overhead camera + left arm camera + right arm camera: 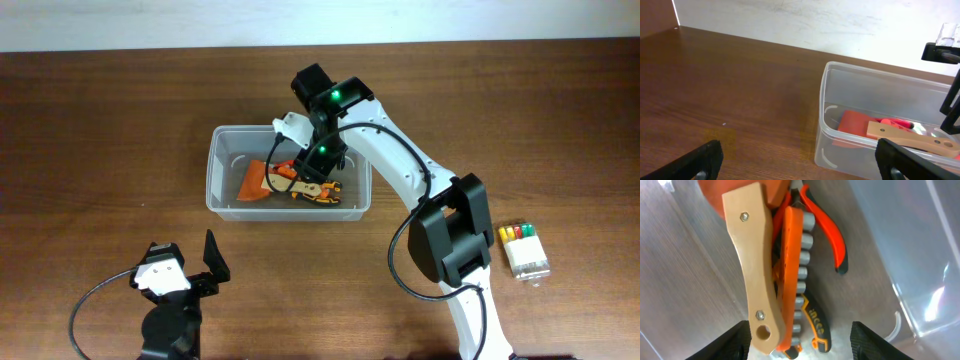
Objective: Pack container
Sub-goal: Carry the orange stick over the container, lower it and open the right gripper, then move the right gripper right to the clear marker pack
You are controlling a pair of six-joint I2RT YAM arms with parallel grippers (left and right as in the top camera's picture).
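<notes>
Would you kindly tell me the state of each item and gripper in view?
container: open-topped, partly filled.
wooden-handled scraper: lying in the container, not gripped.
socket rail: lying against the scraper.
pliers: lying in the container.
bit case: on the table, outside the container.
left gripper: open, empty.
right gripper: open, above the scraper.

**Container (226, 160): open, upright, loaded**
A large rectangular tub of translucent clear plastic, with rounded corners and a rim, is set lidless on the table (100, 120), just beyond centre, long sides running left to right. Tools (256, 181) are held on its floor, spread across the middle.
</notes>
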